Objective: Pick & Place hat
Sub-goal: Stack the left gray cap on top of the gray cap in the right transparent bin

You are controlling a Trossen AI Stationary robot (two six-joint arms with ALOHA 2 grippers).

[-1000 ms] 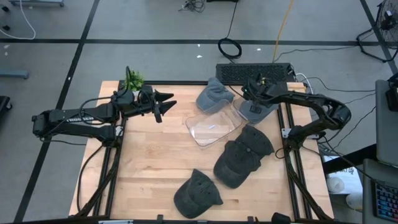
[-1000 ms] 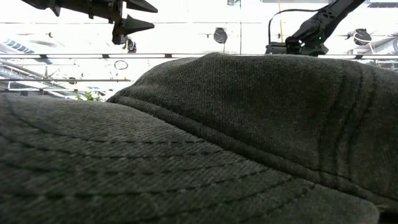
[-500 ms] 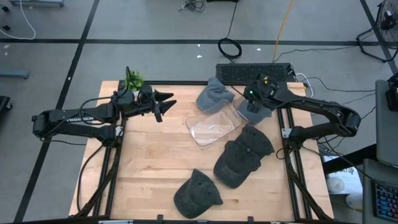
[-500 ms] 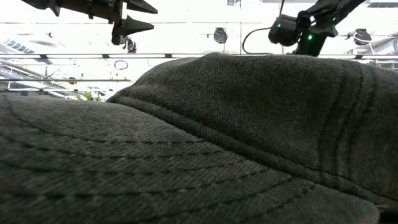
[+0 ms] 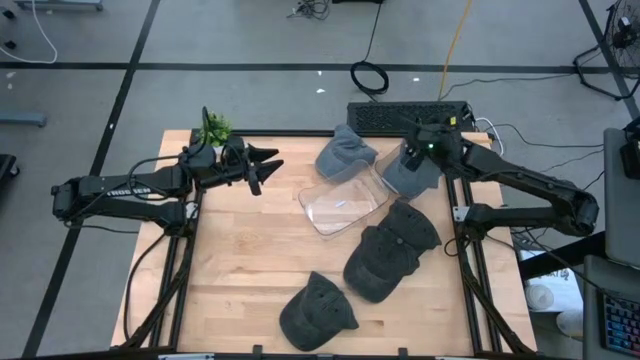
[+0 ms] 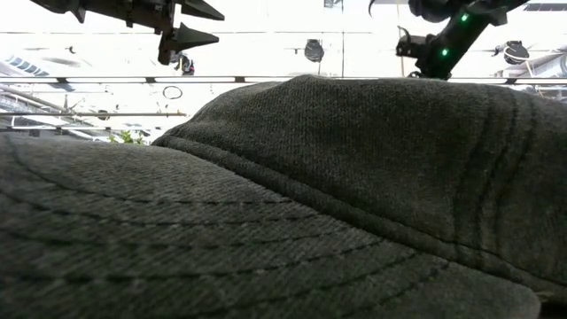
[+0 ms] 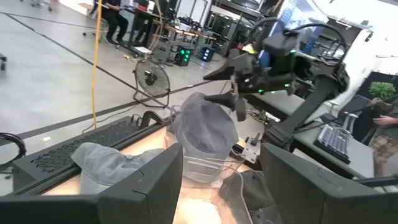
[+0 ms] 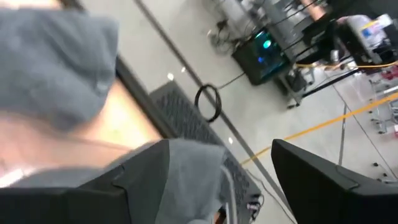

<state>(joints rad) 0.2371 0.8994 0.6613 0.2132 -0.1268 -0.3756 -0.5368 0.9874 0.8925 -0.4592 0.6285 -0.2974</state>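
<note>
While the right gripper (image 5: 412,152) hangs with fingers apart above the grey hat (image 5: 405,175) by the clear container (image 5: 343,207), lift straight up; left gripper (image 5: 270,160) waits, spread.

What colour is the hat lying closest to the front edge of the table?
Dark charcoal grey; the front hat shows best in the high view.

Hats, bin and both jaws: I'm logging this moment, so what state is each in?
Clear plastic bin: upright, no hat inside.
Light grey fabric hat: resting on the bin's far right rim, under the right gripper.
Second light grey hat: lying behind the bin.
Three dark grey hats: lying on the table.
Right gripper: jaws open.
Left gripper: jaws open, empty.
</note>
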